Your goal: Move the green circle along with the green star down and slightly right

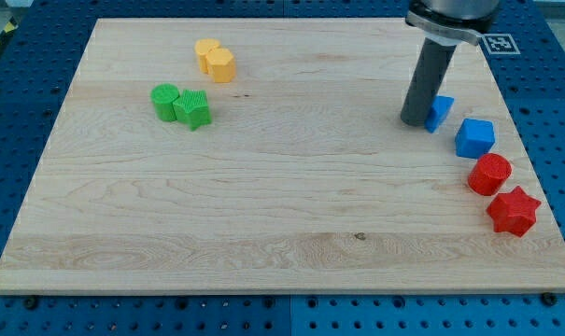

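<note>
The green circle (164, 99) and the green star (193, 109) sit touching each other at the upper left of the wooden board (263, 196), the star to the right of the circle. My tip (413, 121) rests on the board far to their right, at the upper right. It stands just left of a small blue block (440, 112) and touches or nearly touches it.
Two yellow blocks (215, 61) sit together above the green pair. Along the right edge lie a blue block (474, 138), a red circle (489, 175) and a red star (513, 211). The dark rod rises from the tip toward the view's top right.
</note>
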You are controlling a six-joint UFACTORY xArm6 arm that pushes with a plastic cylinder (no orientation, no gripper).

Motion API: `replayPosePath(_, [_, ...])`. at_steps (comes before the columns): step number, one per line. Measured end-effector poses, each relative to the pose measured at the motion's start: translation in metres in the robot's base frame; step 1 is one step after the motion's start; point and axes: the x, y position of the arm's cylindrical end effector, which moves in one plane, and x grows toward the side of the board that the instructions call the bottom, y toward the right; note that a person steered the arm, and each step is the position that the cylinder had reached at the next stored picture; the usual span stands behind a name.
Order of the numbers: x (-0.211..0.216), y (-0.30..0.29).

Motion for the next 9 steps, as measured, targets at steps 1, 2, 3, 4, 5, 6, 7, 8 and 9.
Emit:
replayPosePath(1, [-0.003,0.014])
replayPosePath(2, [-0.003,0.017])
replayPosePath(3, [-0.003,0.010])
replayPosePath(4, [0.020,-0.029])
replayPosePath(5, [0.076,-0.095])
replayPosePath(6, [0.124,-0.178])
replayPosePath(7, [0.112,-0.261])
replayPosePath(8, [0.084,-0.338])
replayPosePath(9, [0.051,-0.406])
